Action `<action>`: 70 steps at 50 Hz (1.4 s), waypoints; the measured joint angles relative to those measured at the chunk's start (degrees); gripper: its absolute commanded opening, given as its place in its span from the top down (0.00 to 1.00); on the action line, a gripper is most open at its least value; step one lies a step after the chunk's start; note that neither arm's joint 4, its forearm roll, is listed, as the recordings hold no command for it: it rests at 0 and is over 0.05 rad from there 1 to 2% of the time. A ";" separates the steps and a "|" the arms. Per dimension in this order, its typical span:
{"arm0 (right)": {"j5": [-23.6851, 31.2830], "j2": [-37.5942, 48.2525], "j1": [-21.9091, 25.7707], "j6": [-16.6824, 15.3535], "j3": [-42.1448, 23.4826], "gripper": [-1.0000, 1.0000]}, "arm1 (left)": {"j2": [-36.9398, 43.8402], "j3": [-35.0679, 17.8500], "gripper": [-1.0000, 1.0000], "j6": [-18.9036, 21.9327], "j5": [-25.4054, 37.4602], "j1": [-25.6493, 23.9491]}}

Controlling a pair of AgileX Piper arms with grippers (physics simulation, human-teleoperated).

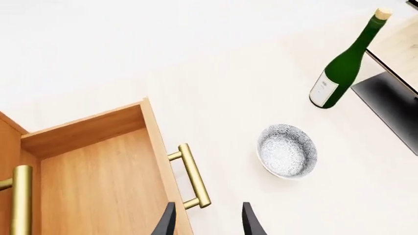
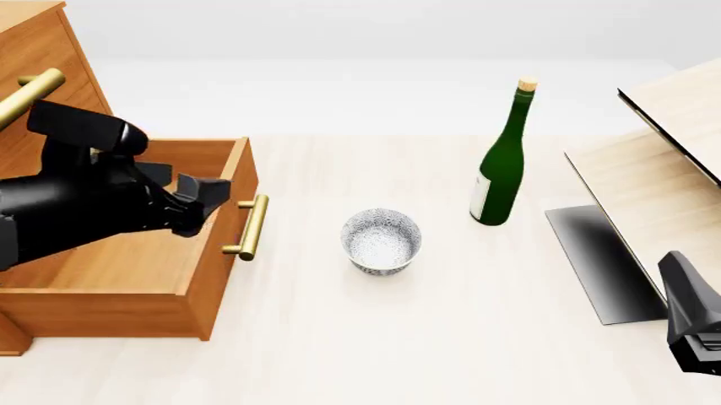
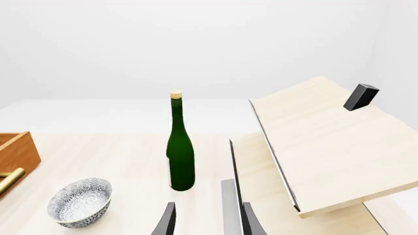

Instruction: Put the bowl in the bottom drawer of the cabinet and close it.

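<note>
While the bottom drawer (image 2: 124, 253) of the cabinet (image 2: 40, 51) stands pulled out and empty at the left of the bench (image 2: 451, 337), pictured here with the bowl (image 2: 382, 240) upright on the bare bench top, just right of the drawer's brass handle (image 2: 248, 226) and apart from it. Seen above the drawer's right front corner, near the handle: the left pincer (image 1: 207, 223), fingers parted with a clear gap between them and nothing held. Low at the near right edge, well apart from the bowl: the right pincer (image 3: 207, 223), likewise parted and empty in its own wrist view, only a dark part of it showing in the front view. Standing farther back and to the right of the bowl, a green corked bottle (image 2: 501, 160), upright and not touching it; beyond that, at the far right, a pale wooden structure (image 2: 664, 169) with a dark panel.

Judged from the layout, opening appears done, with the drawer wide enough to take the bowl. Left to do: grasp the bowl, carry it leftward over the drawer front, set it inside, then push the drawer shut. Bowl not yet touched by either pincer. Closest to both bowl and drawer, and so likeliest for the pick-up: the left pincer. Worth watching on the way: the protruding handle and the drawer's raised front edge.
</note>
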 measured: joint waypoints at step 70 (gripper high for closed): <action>0.01 -0.04 -0.01 0.00 0.01 0.00 | 4.19 -5.54 0.00 0.00 3.53 -6.61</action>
